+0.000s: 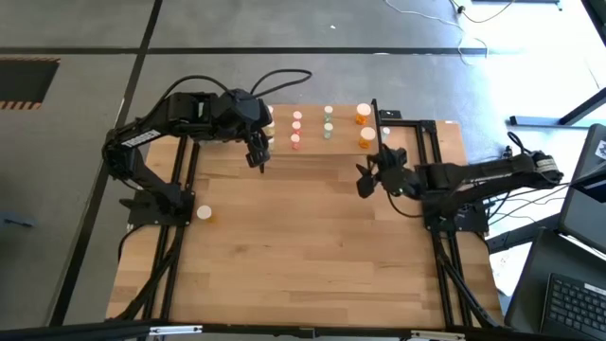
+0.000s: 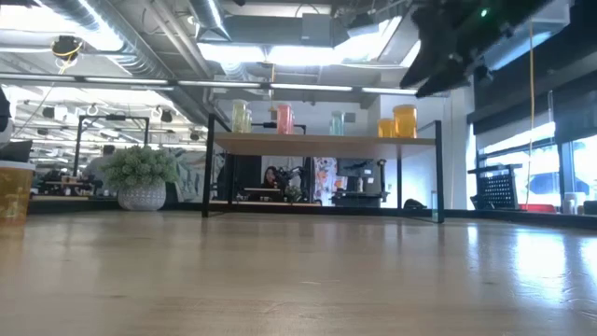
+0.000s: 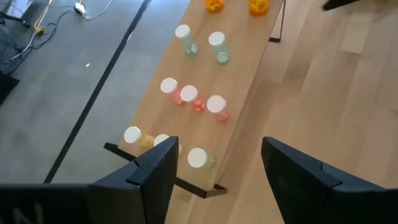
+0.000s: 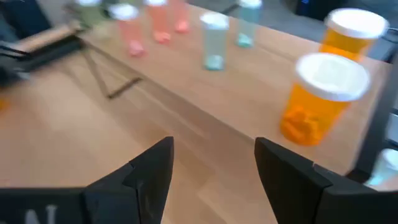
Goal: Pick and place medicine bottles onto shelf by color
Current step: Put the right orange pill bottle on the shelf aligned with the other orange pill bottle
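Observation:
The shelf (image 1: 407,137) stands at the table's far edge. On it medicine bottles stand upright in colour groups: yellowish (image 3: 197,158), pink (image 1: 296,128), green (image 1: 329,123) and two larger orange ones (image 1: 365,126). One more bottle (image 1: 203,213) stands on the table near the left arm's base. My left gripper (image 1: 258,153) hangs open above the shelf's left end, over the yellowish bottles, holding nothing. My right gripper (image 1: 365,180) is open and empty above the table, just in front of the shelf's right part, with the orange bottles (image 4: 326,93) ahead of its fingers.
A potted green plant (image 2: 140,177) stands beyond the table's far left. The shelf's thin black legs (image 2: 207,168) reach down to the tabletop. Bare tabletop (image 1: 303,246) stretches from the shelf to the near edge. A laptop (image 1: 568,294) sits off the table's right side.

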Controlling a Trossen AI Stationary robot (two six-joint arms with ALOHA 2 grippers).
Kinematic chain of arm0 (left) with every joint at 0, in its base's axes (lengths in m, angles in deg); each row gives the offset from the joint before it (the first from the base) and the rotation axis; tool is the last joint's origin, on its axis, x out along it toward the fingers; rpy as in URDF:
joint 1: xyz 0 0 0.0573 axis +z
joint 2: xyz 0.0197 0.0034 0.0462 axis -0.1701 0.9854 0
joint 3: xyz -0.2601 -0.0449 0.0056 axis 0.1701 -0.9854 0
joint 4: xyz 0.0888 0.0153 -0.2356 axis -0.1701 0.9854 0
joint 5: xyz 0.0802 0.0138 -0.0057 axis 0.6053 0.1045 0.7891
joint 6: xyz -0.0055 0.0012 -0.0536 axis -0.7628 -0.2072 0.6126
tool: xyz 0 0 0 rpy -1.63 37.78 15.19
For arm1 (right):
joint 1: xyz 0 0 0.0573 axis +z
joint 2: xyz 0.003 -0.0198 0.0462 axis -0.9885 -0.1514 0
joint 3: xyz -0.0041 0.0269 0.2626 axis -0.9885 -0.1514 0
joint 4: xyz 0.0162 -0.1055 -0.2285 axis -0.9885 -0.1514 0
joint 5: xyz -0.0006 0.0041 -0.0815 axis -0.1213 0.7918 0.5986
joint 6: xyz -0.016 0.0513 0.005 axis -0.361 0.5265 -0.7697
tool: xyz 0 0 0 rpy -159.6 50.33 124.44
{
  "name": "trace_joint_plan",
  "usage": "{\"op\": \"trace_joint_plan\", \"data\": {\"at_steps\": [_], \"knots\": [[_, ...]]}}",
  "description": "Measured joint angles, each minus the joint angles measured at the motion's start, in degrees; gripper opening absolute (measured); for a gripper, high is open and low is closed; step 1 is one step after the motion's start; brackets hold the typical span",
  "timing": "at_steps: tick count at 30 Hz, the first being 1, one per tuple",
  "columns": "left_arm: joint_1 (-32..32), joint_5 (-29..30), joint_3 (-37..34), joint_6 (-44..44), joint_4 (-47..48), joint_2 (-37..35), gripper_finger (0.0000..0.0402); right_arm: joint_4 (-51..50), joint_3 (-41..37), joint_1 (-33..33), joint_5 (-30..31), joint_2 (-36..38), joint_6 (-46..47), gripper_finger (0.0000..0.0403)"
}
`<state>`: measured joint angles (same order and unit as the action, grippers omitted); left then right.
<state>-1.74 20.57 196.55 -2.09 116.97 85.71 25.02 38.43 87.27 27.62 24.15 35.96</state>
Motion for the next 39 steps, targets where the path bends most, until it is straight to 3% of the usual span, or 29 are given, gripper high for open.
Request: {"op": "trace_joint_plan", "data": {"at_steps": [5, 12, 17, 39], "knots": [[0.0, 0.0, 0.0, 0.0, 0.0, 0.0, 0.0225, -0.5, 0.0, -4.4, -2.5, -1.6, -0.2, 0.0227], [0.0, 0.0, 0.0, 0.0, 0.0, 0.0, 0.0225, -1.4, 0.0, -8.0, -10.9, -2.3, -3.2, 0.0227], [0.0, 0.0, 0.0, 0.0, 0.0, 0.0, 0.0227, -1.4, 0.0, -9.1, -11.1, -2.6, -9.2, 0.0227], [0.0, 0.0, 0.0, 0.2, 0.0, 0.0, 0.0225, -0.6, 0.0, -14.9, -11.3, -2.7, -19.3, 0.0227]]}}
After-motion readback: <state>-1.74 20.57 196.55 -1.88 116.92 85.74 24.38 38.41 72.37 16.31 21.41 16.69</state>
